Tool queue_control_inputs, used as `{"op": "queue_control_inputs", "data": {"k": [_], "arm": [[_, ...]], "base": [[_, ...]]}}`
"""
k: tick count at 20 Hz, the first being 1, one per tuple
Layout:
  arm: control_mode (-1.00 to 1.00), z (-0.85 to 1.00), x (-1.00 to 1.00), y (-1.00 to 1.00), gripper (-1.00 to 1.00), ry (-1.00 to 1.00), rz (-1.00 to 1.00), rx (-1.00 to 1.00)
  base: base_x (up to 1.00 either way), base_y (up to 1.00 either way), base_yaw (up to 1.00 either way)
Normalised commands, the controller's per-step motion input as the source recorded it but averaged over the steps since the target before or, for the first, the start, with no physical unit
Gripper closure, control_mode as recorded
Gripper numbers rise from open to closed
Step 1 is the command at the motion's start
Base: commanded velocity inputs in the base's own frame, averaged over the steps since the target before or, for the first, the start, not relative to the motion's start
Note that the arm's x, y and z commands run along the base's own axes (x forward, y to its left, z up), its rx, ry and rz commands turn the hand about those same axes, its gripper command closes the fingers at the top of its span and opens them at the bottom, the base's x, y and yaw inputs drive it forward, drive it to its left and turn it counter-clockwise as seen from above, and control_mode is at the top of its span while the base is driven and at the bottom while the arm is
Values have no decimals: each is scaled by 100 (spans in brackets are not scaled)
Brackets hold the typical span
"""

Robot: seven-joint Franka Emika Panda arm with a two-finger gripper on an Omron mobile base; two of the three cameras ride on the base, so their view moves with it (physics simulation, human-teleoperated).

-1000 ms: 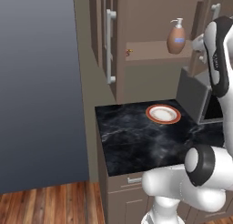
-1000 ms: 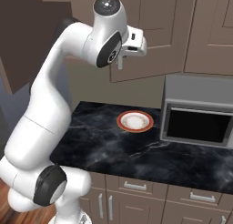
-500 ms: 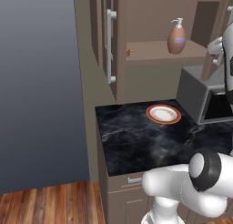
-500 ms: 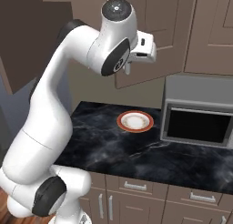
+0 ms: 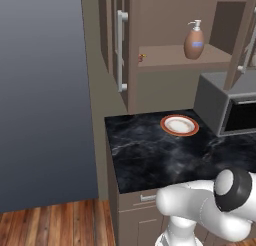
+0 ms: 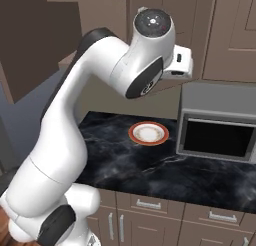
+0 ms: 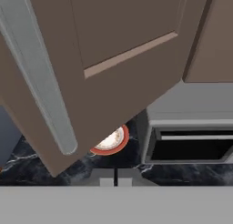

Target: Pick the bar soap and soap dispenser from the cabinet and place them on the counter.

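Claw: [image 7: 115, 178] fingertips pressed together at the bottom of the hand view, no gap between them, nothing caught in them
Arm: [image 6: 100, 90] reared up high in the right base view, its wrist up by the wall cabinets above the microwave
Cabinet: [image 5: 131, 50] doors swung open in the left base view, inner shelf on show, long silver bar handle [image 5: 120, 50] running down the open door
Soap dispenser: [image 5: 194, 40] brown bottle, white pump, blue band, standing upright on the cabinet shelf, well to the right of the open door
Bar soap: [image 5: 142, 56] just a tiny orange speck at the left end of that same shelf, near the door edge, too small to make out more; well apart from the dispenser
Door up close: [image 7: 113, 59] the hand view has a panelled brown door tilted across it, its silver handle slanting down the left side
Counter: [image 5: 150, 155] black marbled slab with pale veins, below the cabinet
Plate: [image 5: 179, 125] red-rimmed, white centre, sitting on the counter just left of the microwave; peeking out under the door's lower edge in the hand view
Microwave: [image 6: 217, 122] grey box with dark window, on the counter at the right
Floor: [image 5: 50, 225] wooden boards, lower left of the left base view
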Motion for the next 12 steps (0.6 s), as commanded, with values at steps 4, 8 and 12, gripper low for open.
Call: {"op": "queue_control_inputs", "data": {"k": [4, 8, 12], "arm": [[-100, -1, -22, -15, 100, 0, 0, 0], [-100, 0, -26, 21, -100, -1, 0, -2], [-100, 3, -24, 63, -100, 0, -1, -13]], "base": [[0, 0, 0], [0, 0, 0], [0, 0, 0]]}}
